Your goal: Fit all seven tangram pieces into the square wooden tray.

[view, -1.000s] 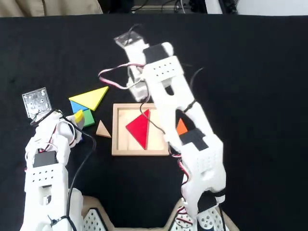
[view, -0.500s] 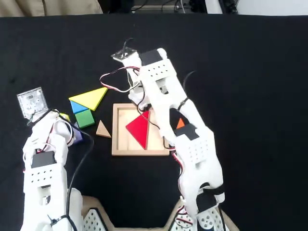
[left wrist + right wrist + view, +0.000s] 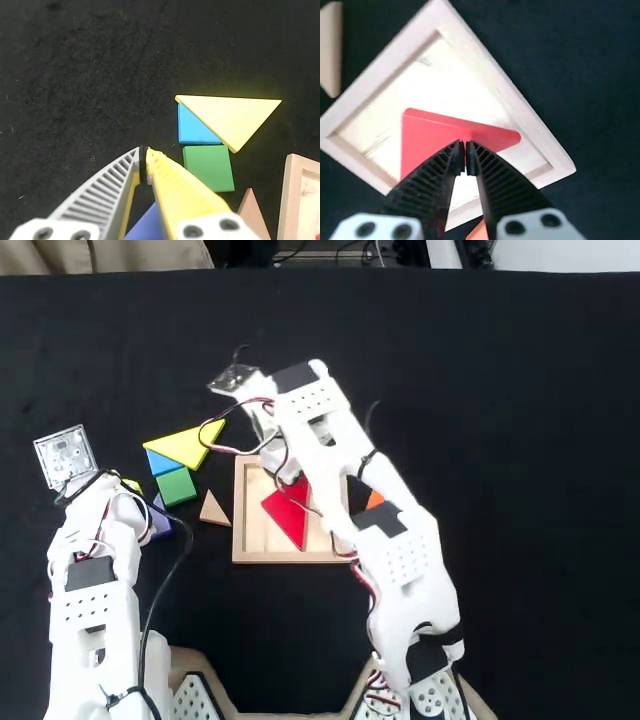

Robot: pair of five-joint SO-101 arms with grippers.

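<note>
The table (image 3: 520,440) is plain black. On it, the tray (image 3: 240,545) is pale bare wood, and the triangle (image 3: 285,512) inside it is red. Left of the tray lie a yellow triangle (image 3: 185,445), a light blue piece (image 3: 158,462), a green square (image 3: 176,486) and a small tan triangle (image 3: 212,510). A violet-blue piece (image 3: 158,525) shows beside the left arm (image 3: 92,590), and an orange piece (image 3: 375,500) shows just right of the tray. The left arm and the right arm (image 3: 400,560) are white with black blocks. The left arm's jaws are ribbed, one yellow and one grey. The right arm's jaws are ribbed and black. A beige cloth (image 3: 100,255) hangs beyond the far left edge.
</note>
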